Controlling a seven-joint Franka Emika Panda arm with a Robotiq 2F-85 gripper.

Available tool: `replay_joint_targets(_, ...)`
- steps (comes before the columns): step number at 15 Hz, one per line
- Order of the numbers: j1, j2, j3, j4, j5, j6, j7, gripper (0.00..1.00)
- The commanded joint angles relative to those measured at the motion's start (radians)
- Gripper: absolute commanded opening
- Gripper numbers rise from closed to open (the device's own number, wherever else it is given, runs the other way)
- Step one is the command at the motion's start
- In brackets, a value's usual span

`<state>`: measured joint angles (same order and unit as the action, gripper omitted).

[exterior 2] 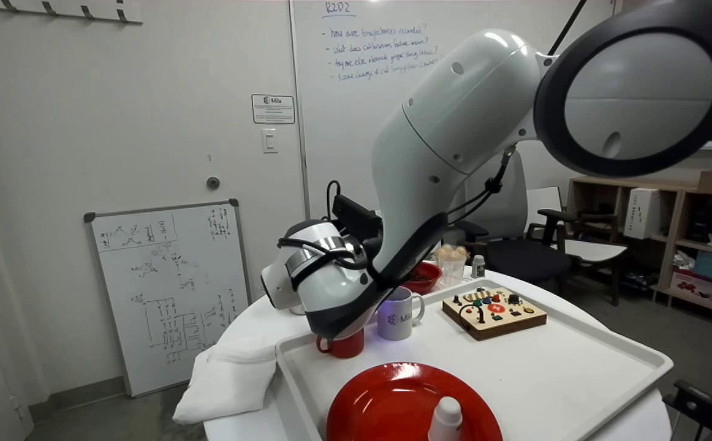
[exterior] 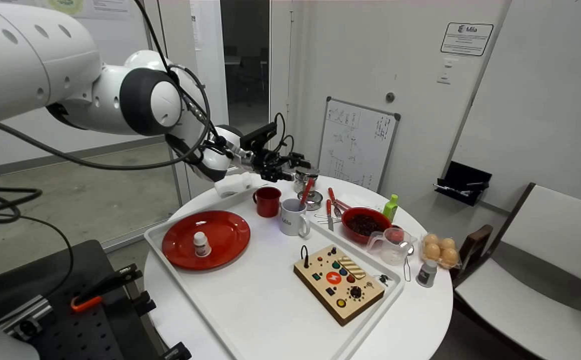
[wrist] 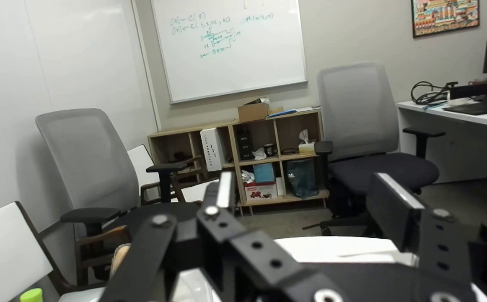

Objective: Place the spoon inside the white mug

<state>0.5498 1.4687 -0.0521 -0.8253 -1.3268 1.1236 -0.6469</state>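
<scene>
Your pincer [wrist: 305, 193], low in the wrist frame, gaped empty; swinging sideways, it could drag the spoon [exterior: 307, 191] from the white mug [exterior: 292, 219].

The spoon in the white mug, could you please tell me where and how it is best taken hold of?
I would probably pinch the spoon by the upper part of its red handle, coming from above: that slim stretch leans, sticking up above the rim of the white mug, whereas the bowl end is out of sight.
</scene>
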Motion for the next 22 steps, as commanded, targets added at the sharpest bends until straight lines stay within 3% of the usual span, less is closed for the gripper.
replay_joint_targets(1,-0.003,-0.007,0.009,0.015,-0.005,-0.019,0.003,1.00)
replay_joint_targets(8,-0.011,-0.025,0.055,0.198,0.073,-0.001,0.054,1.00)
replay_joint_targets(15,0.003,-0.069,0.046,0.321,0.215,0.000,0.282,1.00)
replay_joint_targets(18,-0.020,-0.101,0.107,0.327,0.258,0.013,0.389,1.00)
replay_joint_targets(19,-0.011,-0.080,0.077,0.378,0.315,0.014,0.394,1.00)
replay_joint_targets(22,-0.018,-0.079,0.071,0.417,0.423,0.008,0.441,1.00)
